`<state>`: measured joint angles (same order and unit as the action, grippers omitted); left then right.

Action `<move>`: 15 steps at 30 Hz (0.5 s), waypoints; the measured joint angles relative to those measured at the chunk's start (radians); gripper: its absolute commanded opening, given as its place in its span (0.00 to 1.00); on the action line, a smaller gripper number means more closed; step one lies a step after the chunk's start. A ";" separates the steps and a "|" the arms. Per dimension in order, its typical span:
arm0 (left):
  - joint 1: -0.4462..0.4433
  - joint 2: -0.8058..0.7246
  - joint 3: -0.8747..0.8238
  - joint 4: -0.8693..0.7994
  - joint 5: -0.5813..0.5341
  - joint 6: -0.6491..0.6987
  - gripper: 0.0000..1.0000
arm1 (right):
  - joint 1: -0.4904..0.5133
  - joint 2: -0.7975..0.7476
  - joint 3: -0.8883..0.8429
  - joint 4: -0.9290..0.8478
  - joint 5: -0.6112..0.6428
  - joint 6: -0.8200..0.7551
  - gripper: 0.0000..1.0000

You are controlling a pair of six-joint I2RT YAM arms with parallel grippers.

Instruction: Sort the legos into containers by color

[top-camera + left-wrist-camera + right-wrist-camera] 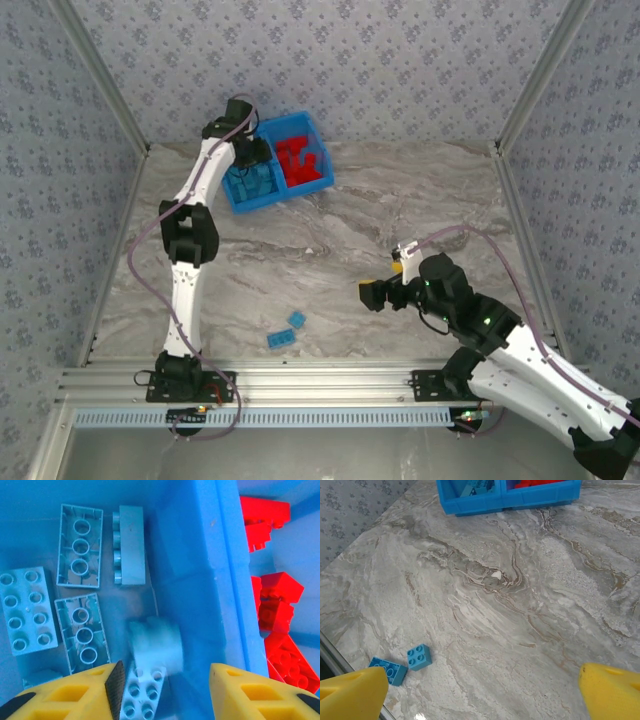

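Note:
The blue bin stands at the back of the table. Its left compartment holds several light blue legos, and red legos fill the right one beyond the divider. My left gripper hangs over the left compartment with its jaws apart. A blurred light blue lego is loose just beyond the fingertips, above the other bricks. My right gripper is open over bare table, holding nothing. Two blue legos lie side by side near the front edge, to its left.
The marble tabletop is walled by patterned panels with metal frame posts. A metal rail runs along the near edge, close to the two loose bricks. The left arm stretches up the table's left side to the bin.

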<state>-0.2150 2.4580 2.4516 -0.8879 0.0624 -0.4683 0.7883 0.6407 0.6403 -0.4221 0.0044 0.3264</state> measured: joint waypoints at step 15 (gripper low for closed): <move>-0.187 -0.975 -0.937 0.265 0.004 0.025 0.58 | 0.003 0.070 0.002 0.058 0.013 -0.007 1.00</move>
<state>-0.4023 1.4834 1.5143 -0.6228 0.0666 -0.4431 0.7910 0.7109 0.6422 -0.3641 0.0170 0.3191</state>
